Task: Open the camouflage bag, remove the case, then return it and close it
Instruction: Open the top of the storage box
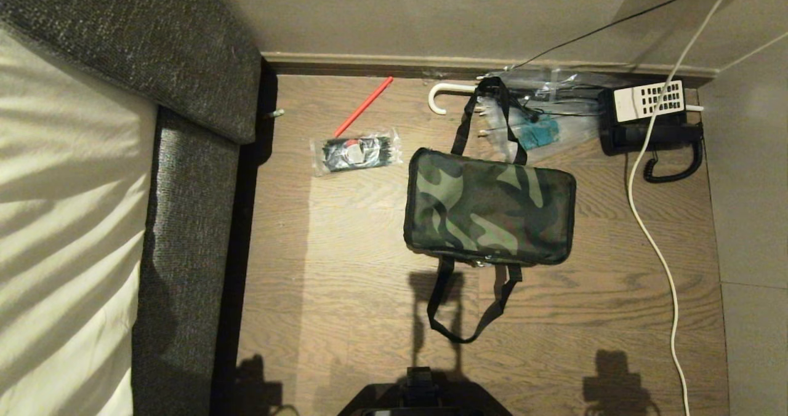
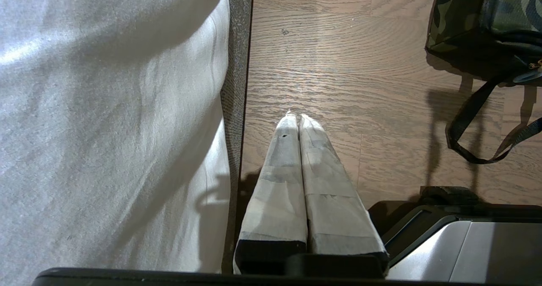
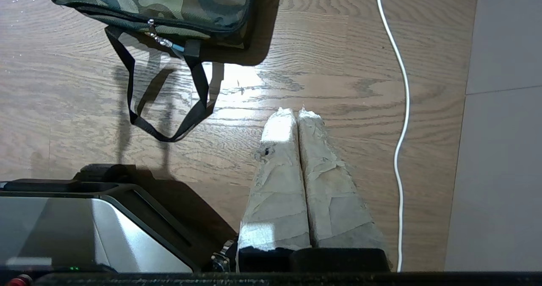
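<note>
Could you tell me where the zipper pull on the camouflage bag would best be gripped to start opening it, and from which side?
Probably the small metal zipper pull on the camouflage bag, on its edge nearest the robot between the two ends of the near strap handle. It sticks out from the seam, so pinching it from the robot's side looks easiest. The right gripper, shut and clear of the bag, seems best placed.

Camouflage bag: blotched light green, dark green and near-black pattern, with black trim and black strap handles. Floor: brown wood-grain planks. Stick near the wall: red. Umbrella handle: white. Telephone: black, with a white keypad and a black coiled cord. Cable across the floor: white. Sofa: dark grey weave, with a cream cover. Left gripper and right gripper: fingers wrapped in off-white tape.
</note>
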Controlling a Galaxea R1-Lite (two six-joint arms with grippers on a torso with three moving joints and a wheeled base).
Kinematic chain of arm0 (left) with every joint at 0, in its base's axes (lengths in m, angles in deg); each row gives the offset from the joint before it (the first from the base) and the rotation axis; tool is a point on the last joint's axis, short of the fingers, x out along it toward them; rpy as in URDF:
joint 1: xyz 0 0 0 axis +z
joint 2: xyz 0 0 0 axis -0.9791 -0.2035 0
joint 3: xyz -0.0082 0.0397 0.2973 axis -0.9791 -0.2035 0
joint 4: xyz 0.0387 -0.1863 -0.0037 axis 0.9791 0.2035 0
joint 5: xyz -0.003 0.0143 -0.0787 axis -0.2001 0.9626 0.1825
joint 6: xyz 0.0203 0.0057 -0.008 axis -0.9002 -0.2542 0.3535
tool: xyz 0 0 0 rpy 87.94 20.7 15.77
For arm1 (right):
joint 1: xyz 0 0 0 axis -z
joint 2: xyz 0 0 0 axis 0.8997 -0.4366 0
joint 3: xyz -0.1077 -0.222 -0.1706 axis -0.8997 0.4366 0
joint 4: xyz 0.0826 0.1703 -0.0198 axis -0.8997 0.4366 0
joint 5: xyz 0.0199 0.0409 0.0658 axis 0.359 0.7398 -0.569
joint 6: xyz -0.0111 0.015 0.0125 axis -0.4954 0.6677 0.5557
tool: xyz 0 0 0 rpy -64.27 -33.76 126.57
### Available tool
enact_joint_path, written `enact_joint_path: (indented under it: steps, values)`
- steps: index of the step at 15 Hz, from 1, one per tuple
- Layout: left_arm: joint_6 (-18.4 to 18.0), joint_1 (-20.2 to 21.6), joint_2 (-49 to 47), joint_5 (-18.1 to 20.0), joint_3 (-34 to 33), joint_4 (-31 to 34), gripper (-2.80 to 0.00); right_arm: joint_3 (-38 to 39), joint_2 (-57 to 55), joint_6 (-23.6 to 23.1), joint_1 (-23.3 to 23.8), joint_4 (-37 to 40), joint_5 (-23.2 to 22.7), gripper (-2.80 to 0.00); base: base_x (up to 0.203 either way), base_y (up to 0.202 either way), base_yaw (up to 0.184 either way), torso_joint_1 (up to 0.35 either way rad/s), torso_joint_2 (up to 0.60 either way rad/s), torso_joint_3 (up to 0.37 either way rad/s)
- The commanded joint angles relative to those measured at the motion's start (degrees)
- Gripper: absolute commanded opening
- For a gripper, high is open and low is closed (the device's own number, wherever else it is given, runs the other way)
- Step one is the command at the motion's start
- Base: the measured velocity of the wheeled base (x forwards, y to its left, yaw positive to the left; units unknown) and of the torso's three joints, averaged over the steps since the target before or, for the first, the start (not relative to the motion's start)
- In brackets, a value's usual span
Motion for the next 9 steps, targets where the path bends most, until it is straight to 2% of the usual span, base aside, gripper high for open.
enact_joint_path:
  steps: [1,9]
  values:
    - [0.0,0.0,0.0,0.0,-0.1,0.0,-2.8,0.1,0.0,-0.2,0.0,0.0,-0.1,-2.8,0.0,0.0,0.0,0.0,0.0,0.0]
    - [0.0,0.0,-0.1,0.0,-0.1,0.0,-2.8,0.1,0.0,0.1,0.0,-0.2,-0.1,-2.8,0.0,0.0,0.0,0.0,0.0,0.0]
